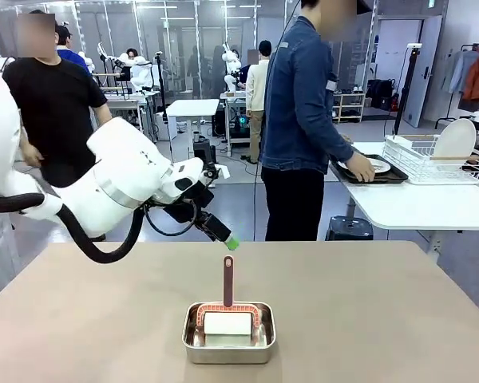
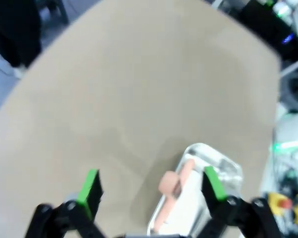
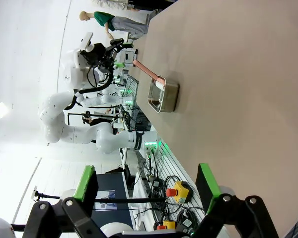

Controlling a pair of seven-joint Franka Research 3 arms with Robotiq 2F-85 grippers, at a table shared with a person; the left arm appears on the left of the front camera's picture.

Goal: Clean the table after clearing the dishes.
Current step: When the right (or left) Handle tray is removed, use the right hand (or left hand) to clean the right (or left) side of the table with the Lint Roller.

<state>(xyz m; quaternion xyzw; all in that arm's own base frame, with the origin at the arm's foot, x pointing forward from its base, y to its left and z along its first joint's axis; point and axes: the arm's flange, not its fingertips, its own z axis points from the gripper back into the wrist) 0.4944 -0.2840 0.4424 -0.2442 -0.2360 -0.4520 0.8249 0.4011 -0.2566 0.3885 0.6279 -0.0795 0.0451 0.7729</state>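
Observation:
The taupe table (image 1: 367,303) carries a square steel pan (image 1: 229,333) near its front middle. In the pan stands a cleaning tool with a white pad and an upright brown handle (image 1: 227,279). My left gripper (image 1: 223,236) hangs open just above and behind the handle's tip; in the left wrist view the handle tip (image 2: 170,183) sits between the gripper's (image 2: 153,184) spread green pads, untouched. My right gripper (image 3: 146,181) is open and holds nothing, far from the pan (image 3: 164,94). A white plate on a dark tray (image 1: 375,167) lies under a person's hands on the white side table.
The white side table (image 1: 415,203) at the back right holds a wire rack (image 1: 431,159) with a plate standing in it. The person in a denim jacket (image 1: 299,120) stands between the two tables. Other people stand farther back.

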